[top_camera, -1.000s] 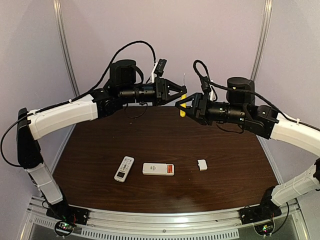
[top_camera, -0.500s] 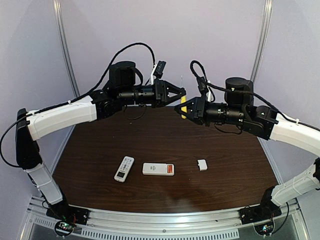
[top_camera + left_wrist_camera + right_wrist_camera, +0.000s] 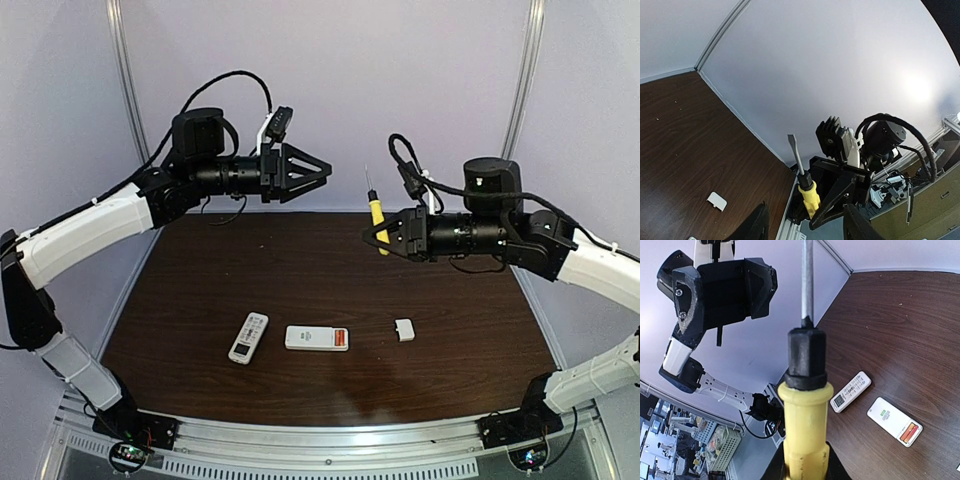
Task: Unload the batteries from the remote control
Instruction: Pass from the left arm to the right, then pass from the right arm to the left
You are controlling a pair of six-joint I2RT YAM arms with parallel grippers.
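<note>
The right gripper (image 3: pixel 378 232) is clamped on the yellow screwdriver (image 3: pixel 376 214), blade up, above the far bench (image 3: pixel 300 270); the left gripper (image 3: pixel 325 170) hangs empty, jaws apart. The batteries (image 3: pixel 341 339) sit in the right end of the open remote (image 3: pixel 310 338), near centre. It looks set for prying, so next the blade must tip down to them.

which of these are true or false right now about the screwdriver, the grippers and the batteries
1. The right gripper holds the yellow-handled screwdriver. True.
2. The screwdriver's blade points downward. False: it points up.
3. The left gripper is open and empty. True.
4. The batteries are out of their compartment. False: they sit in the open remote.
5. The small white cover lies to the right of the open remote, apart from it. True.
</note>
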